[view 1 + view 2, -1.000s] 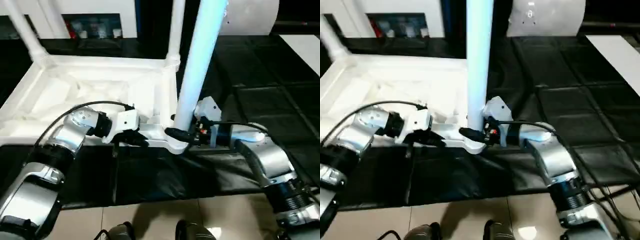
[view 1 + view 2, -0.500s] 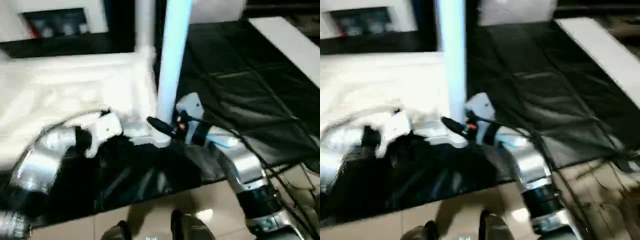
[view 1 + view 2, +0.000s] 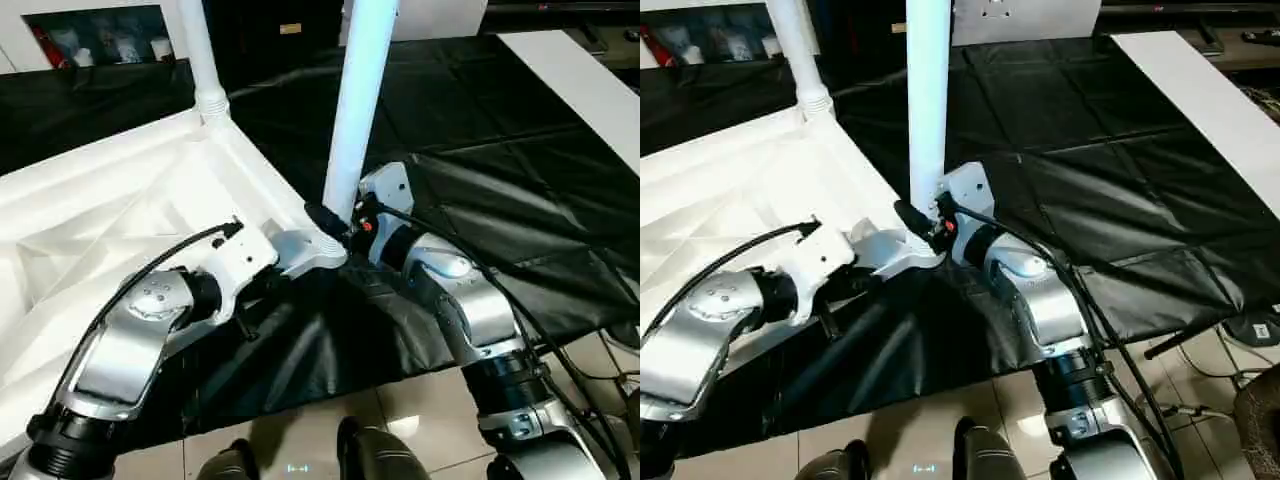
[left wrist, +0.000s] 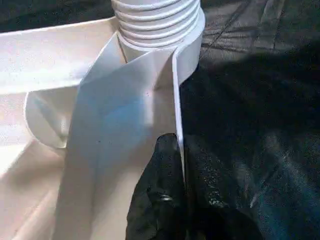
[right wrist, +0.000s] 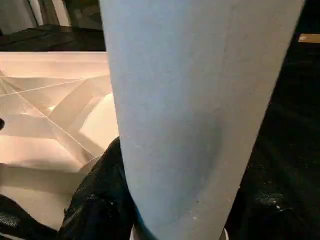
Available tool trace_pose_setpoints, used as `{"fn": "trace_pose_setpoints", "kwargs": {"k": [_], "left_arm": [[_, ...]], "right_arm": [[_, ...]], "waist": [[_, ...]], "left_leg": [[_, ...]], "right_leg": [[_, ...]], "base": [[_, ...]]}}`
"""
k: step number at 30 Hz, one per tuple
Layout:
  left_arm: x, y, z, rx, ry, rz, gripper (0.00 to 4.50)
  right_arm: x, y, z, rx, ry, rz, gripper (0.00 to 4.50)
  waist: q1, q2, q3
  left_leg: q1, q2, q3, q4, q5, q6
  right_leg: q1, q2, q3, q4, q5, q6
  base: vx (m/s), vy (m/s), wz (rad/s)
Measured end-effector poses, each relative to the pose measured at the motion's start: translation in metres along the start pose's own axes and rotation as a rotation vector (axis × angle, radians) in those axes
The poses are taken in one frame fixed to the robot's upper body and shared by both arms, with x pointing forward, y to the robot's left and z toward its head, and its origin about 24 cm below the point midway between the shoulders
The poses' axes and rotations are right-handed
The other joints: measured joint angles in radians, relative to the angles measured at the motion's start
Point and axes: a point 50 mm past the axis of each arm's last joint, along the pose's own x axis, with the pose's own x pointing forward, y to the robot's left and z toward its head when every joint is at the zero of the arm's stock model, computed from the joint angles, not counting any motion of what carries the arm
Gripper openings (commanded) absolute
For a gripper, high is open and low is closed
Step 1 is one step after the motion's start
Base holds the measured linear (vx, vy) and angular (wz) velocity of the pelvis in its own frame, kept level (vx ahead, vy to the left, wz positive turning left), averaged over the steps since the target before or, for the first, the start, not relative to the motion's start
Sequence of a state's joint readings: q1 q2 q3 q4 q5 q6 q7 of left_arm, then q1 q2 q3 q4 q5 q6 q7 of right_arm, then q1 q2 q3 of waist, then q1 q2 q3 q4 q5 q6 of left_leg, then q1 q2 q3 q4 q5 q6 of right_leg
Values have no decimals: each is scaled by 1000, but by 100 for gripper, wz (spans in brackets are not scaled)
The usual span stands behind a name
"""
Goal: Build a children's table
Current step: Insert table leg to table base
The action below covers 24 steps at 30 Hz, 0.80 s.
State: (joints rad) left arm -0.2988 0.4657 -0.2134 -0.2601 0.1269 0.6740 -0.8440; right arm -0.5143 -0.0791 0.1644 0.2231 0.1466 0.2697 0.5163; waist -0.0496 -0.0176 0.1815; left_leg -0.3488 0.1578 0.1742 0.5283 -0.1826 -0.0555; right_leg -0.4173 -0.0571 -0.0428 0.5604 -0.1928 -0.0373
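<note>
The children's table top (image 3: 110,200) lies upside down, ribbed underside up. One white leg (image 3: 197,45) stands in the far corner socket (image 3: 213,103). A second leg (image 3: 360,100) stands upright in the near corner socket (image 3: 318,250). My right gripper (image 3: 333,224) is shut on this leg just above the socket, with black fingers (image 5: 97,200) on both sides of the tube. My left gripper (image 4: 177,150) is shut on the top's thin rim (image 4: 176,100), just beside the same corner socket (image 4: 160,20).
A black sheet (image 3: 500,170) covers the raised work surface under and to the right of the table top. A white board (image 3: 575,70) lies at the far right. Cables (image 3: 1200,400) trail over the tiled floor near my right side. My feet (image 3: 370,455) show at the lower edge.
The whole picture has shifted and tilted, so the camera moved. Both grippers keep the same holds on the rim and the leg.
</note>
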Motion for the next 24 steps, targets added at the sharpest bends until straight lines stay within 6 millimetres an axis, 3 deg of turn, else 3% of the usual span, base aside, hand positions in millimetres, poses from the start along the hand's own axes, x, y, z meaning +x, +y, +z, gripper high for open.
{"fn": "trace_pose_setpoints", "kwargs": {"k": [6,9,10,15,19,24], "left_arm": [[4,2,3,-14,8,9,0],[5,3,3,-37,3,2,0],[6,3,4,-37,-2,-3,0],[9,3,8,-36,-26,-33,0],[12,3,10,-6,-60,-79,0],[15,8,11,33,-77,-120,0]], "right_arm": [[2,-2,-1,12,-4,-19,188],[2,-4,-4,23,-3,-16,258],[1,-5,-12,41,22,-24,261],[-4,-9,-17,48,25,-17,302],[-17,-13,-30,73,53,-16,331],[-33,-18,-31,26,44,12,369]], "waist": [[4,0,0],[6,0,0],[9,0,0],[28,4,3],[43,5,3],[61,8,2]], "left_leg": [[0,0,0,0,0,0],[0,0,0,1,0,0],[0,0,0,2,0,0],[-1,-1,2,5,0,0],[-2,0,2,6,0,0],[-3,5,2,5,2,2]], "right_leg": [[-1,0,0,0,0,0],[0,0,0,0,0,0],[-1,0,0,0,0,0],[0,-1,2,0,10,-10],[0,-1,2,0,30,-12],[0,0,-3,2,31,-8]], "base": [[0,0,0],[0,0,0],[0,0,0],[0,0,0],[0,0,0],[0,0,0]]}}
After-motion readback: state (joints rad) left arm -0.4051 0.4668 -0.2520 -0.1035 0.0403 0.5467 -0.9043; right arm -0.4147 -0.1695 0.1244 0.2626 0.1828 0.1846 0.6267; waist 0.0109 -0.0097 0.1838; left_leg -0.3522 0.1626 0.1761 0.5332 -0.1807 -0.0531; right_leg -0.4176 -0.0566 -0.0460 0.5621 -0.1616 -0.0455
